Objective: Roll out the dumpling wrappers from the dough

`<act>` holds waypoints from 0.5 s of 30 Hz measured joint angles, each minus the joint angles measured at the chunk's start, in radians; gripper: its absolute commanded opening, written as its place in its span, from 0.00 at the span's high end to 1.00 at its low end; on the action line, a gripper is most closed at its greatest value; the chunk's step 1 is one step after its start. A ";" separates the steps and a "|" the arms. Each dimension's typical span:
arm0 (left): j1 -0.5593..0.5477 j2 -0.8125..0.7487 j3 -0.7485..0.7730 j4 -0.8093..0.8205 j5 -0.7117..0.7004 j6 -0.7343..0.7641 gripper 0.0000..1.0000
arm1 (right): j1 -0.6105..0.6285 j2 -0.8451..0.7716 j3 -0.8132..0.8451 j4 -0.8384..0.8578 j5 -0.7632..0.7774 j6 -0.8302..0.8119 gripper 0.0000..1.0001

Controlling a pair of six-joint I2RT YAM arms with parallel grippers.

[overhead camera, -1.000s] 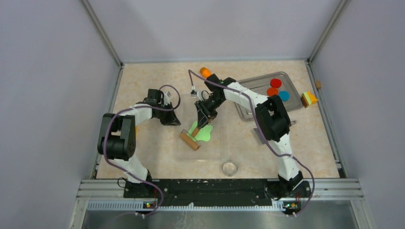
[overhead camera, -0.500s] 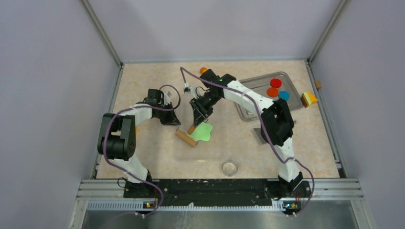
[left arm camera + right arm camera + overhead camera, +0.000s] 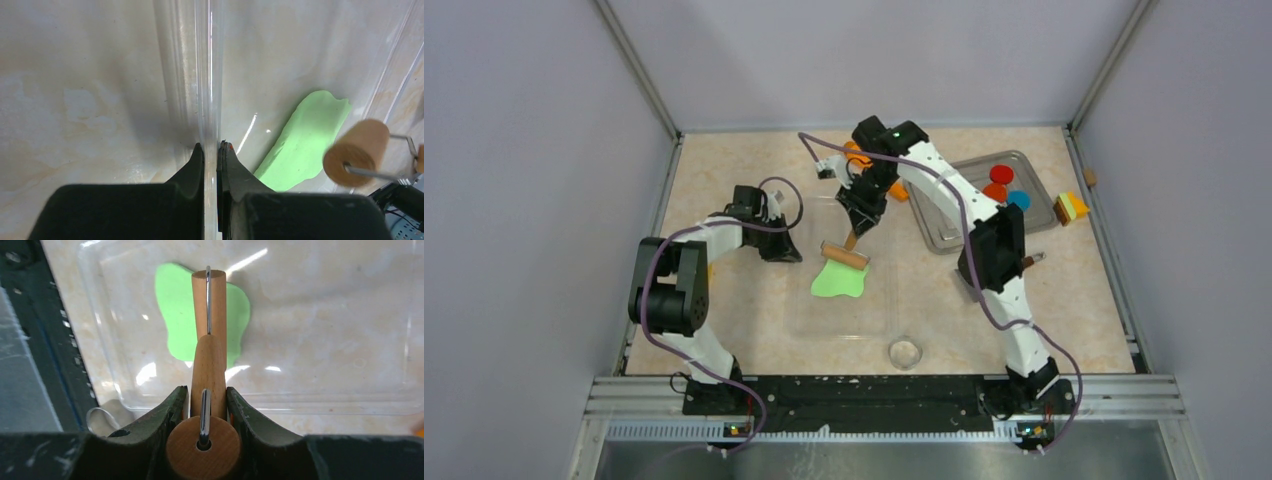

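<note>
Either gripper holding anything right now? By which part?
The right gripper clamps the wooden roller by its handle; the left gripper pinches the clear tray at its rim.

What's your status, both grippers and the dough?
Left gripper shut on clear tray rim. Right gripper shut on roller handle. Dough flattened, roller at its far edge. Nothing in the way.

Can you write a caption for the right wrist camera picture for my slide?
The right gripper holds a wooden roller over flat green dough in a clear tray.
</note>
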 measured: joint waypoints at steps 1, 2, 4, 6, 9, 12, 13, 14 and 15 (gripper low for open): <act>0.000 0.000 0.000 -0.001 0.000 0.001 1.00 | 0.005 0.025 0.034 -0.019 0.027 -0.015 1.00; 0.000 0.000 0.000 -0.002 0.000 0.001 1.00 | 0.013 0.045 0.059 -0.031 0.061 -0.031 1.00; 0.000 0.000 0.000 -0.005 0.000 0.002 1.00 | 0.033 0.051 0.072 -0.042 0.126 -0.059 1.00; 0.000 0.000 0.000 -0.006 0.000 0.003 1.00 | 0.067 0.045 0.078 -0.048 0.188 -0.085 1.00; 0.000 0.000 0.000 -0.008 0.000 0.003 1.00 | 0.137 0.026 0.065 -0.031 0.274 -0.123 1.00; 0.000 0.003 0.000 -0.010 0.000 0.003 1.00 | 0.221 -0.017 0.013 -0.001 0.335 -0.164 1.00; 0.000 0.006 0.001 -0.010 0.001 0.001 1.00 | 0.239 -0.031 -0.006 0.012 0.347 -0.175 1.00; 0.000 0.010 0.004 -0.011 0.003 0.000 1.00 | 0.263 -0.053 -0.039 0.029 0.361 -0.193 1.00; 0.000 0.013 0.006 -0.011 0.006 0.000 1.00 | 0.279 -0.069 -0.064 0.041 0.371 -0.207 1.00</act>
